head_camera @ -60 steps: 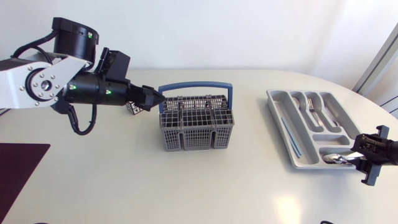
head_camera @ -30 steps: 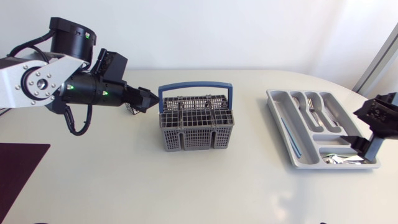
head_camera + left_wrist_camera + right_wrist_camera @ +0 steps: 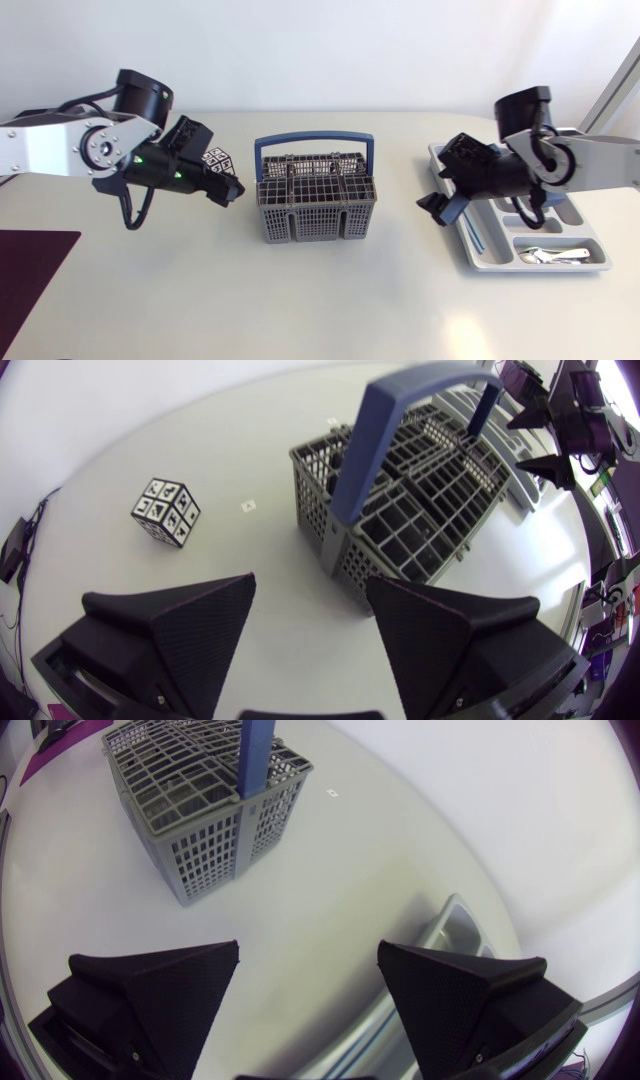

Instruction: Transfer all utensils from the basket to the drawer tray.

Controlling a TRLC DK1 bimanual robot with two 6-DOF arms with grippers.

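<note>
The grey wire basket (image 3: 316, 207) with a blue handle (image 3: 314, 140) stands mid-table; no utensil sticks out of it. To its right, the grey drawer tray (image 3: 470, 245) holds a spoon (image 3: 548, 256) in its near compartment and forks (image 3: 505, 182) farther back. My left gripper (image 3: 232, 190) hangs open and empty just left of the basket. In the left wrist view the basket (image 3: 410, 490) lies ahead of the open gripper (image 3: 310, 620). My right gripper (image 3: 436, 208) is open and empty at the tray's left edge. Its wrist view shows the basket (image 3: 200, 790) ahead of the gripper (image 3: 308, 985) and the tray's corner (image 3: 450, 932) beside it.
A small cube with black-and-white markers (image 3: 217, 160) sits left of the basket, behind my left gripper, and shows in the left wrist view as the cube (image 3: 165, 512). A dark purple mat (image 3: 30, 270) covers the table's near left corner.
My right gripper opened, left the spoon in the tray's near compartment and swung left to the tray's left edge. My left gripper sank and moved a little left, beside the basket.
</note>
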